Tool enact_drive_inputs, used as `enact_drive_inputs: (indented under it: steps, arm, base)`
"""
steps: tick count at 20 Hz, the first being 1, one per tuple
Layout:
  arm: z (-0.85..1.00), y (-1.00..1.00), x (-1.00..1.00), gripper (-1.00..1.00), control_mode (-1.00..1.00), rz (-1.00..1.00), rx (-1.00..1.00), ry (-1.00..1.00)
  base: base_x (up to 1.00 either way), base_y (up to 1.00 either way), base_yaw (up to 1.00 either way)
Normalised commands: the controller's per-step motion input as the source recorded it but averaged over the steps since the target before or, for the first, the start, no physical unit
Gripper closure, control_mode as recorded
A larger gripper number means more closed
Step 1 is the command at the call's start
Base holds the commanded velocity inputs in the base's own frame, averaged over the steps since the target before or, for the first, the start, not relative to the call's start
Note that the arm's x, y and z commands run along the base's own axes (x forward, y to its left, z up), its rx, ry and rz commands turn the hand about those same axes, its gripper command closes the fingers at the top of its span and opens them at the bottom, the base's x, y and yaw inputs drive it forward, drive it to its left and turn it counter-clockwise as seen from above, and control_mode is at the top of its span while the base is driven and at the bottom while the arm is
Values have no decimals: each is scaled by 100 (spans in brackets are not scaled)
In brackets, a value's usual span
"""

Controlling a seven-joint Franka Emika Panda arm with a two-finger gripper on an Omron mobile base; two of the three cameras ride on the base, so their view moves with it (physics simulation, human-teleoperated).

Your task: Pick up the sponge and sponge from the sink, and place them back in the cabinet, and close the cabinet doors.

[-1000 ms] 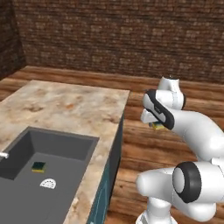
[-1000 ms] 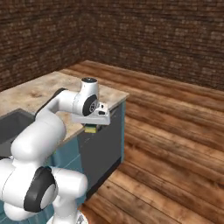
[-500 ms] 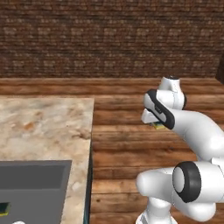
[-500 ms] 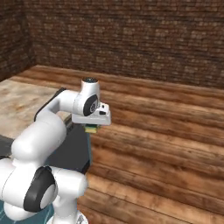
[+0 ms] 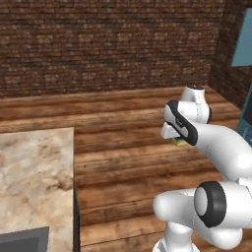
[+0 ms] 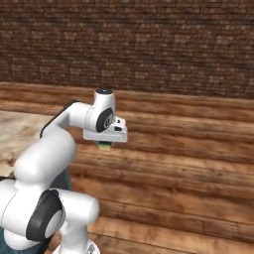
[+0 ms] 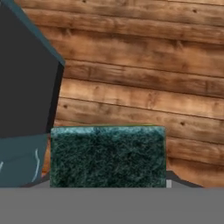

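Green scouring face: belonging to the sponge (image 7: 107, 156), filling the lower middle of the hand view, rough dark green, edges squared up with the picture.
Sponge seen from the base: showing as a small yellow-and-green block (image 6: 104, 145) sitting right under the white hand in the right base view, and as a yellow sliver (image 5: 180, 142) peeking out beneath the hand in the left base view.
Sponge location: hanging in the air above the wooden floor, touching nothing but the end effector.
End effector: (image 6: 104, 144) clamping together on the sponge, pointing downward; finger tips mostly hidden behind the block in the hand view.
Arm: reaching forward from the base, elbow bent, wrist sitting level over the floor, well apart from the table.
Floor: (image 6: 198, 168) running in brown planks under and around the hand, lying well below the sponge.
Table: (image 5: 34, 182) tan marble top lying at the lower left of the left base view, its corner also showing at the left edge of the right base view.
Sink: a dark grey corner of the sink (image 5: 24, 241) cutting into the marble at the bottom left of the left base view; inside of it hidden.
Dark panel: (image 7: 24, 74) black face with a teal edge standing at the left of the hand view, teal front below it.
Teal panel: (image 5: 242, 42) standing at the upper right edge of the left base view; too little showing for telling what it belongs to.
Wall: (image 6: 149, 44) dark brick closing off the room behind.
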Motion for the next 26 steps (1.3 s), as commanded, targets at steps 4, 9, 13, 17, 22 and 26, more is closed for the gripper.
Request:
enact_drive_inputs:
  steps: [4, 9, 13, 17, 22, 26]
  arm:
    - [0, 0, 0, 100, 100, 0, 0, 0]
    - [0, 0, 0, 100, 100, 0, 0, 0]
    - [0, 0, 0, 100, 100, 0, 0, 0]
    - [0, 0, 0, 100, 100, 0, 0, 0]
    - [0, 0, 0, 100, 100, 0, 0, 0]
    - [0, 0, 0, 100, 100, 0, 0, 0]
  base:
    - [68, -19, -27]
    - [86, -6, -19]
    - [98, 0, -11]
    - [100, -1, -7]
    - [100, -2, -4]
    - [100, 0, -3]
